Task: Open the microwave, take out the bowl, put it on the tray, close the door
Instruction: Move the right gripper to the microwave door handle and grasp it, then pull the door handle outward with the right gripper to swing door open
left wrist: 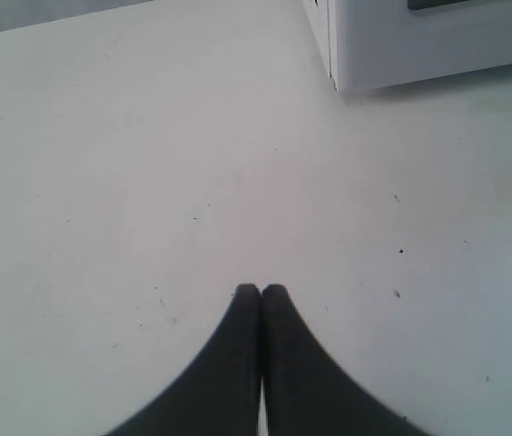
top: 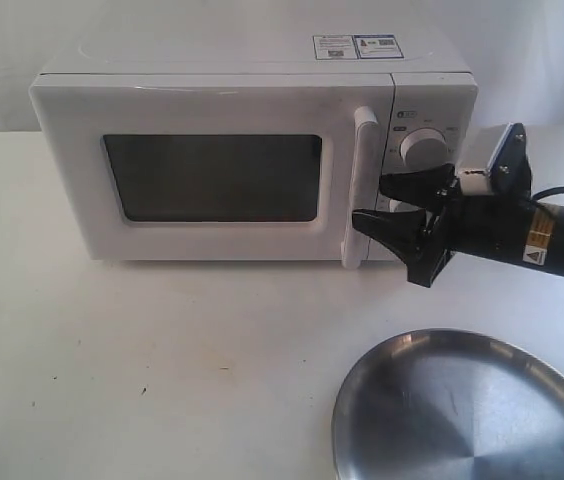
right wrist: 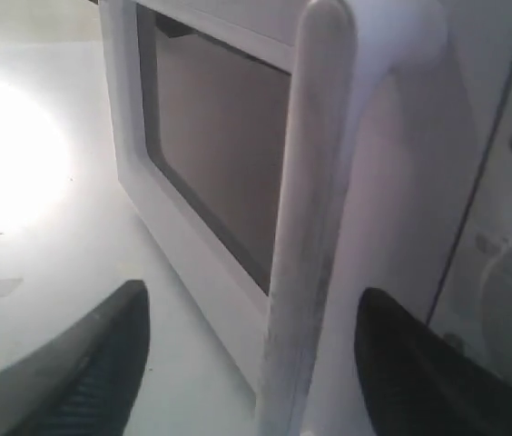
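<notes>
The white microwave (top: 252,150) stands at the back of the table with its door (top: 212,175) closed; the dark window shows nothing of the bowl, which is hidden. My right gripper (top: 370,200) is open right at the vertical bar handle (top: 360,190), and in the right wrist view the handle (right wrist: 306,245) stands between the two spread fingers (right wrist: 102,354). The silver tray (top: 467,410) lies empty at the front right. My left gripper (left wrist: 260,291) is shut on nothing above bare table, well away from the microwave; it is out of the exterior view.
Two round dials (top: 422,148) sit on the panel right of the handle, just behind my right gripper. The white tabletop (top: 162,360) spreads in front of the microwave and left of the tray. White cloth hangs behind.
</notes>
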Controlling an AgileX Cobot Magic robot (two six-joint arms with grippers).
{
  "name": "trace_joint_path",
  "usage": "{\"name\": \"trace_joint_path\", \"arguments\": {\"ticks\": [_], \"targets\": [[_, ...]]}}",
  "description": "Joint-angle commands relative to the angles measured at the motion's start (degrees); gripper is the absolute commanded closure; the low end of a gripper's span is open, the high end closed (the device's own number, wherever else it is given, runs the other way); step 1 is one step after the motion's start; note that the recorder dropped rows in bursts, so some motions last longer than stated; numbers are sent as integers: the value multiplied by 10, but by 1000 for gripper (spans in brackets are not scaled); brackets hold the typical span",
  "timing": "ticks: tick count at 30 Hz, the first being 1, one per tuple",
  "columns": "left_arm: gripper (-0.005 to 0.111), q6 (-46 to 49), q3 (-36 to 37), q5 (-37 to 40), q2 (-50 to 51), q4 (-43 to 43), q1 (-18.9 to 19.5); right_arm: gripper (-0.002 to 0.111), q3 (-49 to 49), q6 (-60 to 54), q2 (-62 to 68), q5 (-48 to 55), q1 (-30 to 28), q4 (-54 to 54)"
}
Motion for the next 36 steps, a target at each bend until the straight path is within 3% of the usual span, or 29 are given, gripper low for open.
{"name": "trace_joint_path", "arguments": {"ticks": [1, 4, 8, 10, 14, 20, 36], "targets": [[107, -1, -1, 0, -1, -2, -1, 47, -33, -13, 1, 67, 34, 39], [107, -1, -1, 0, -1, -2, -1, 47, -52, -13, 1, 72, 52, 34], [107, -1, -1, 0, -1, -2, -1, 59, -68, -12, 2, 77, 86, 31], [107, -1, -1, 0, -1, -2, -1, 71, -73, -13, 2, 77, 92, 32], [107, -1, -1, 0, -1, -2, -1, 108, -73, -40, 2, 72, 92, 18], [107, -1, -1, 0, -1, -2, -1, 108, -74, -41, 2, -30, 92, -51], [107, -1, -1, 0, -1, -2, -1, 108, -74, -87, -12, -30, 92, -141]]}}
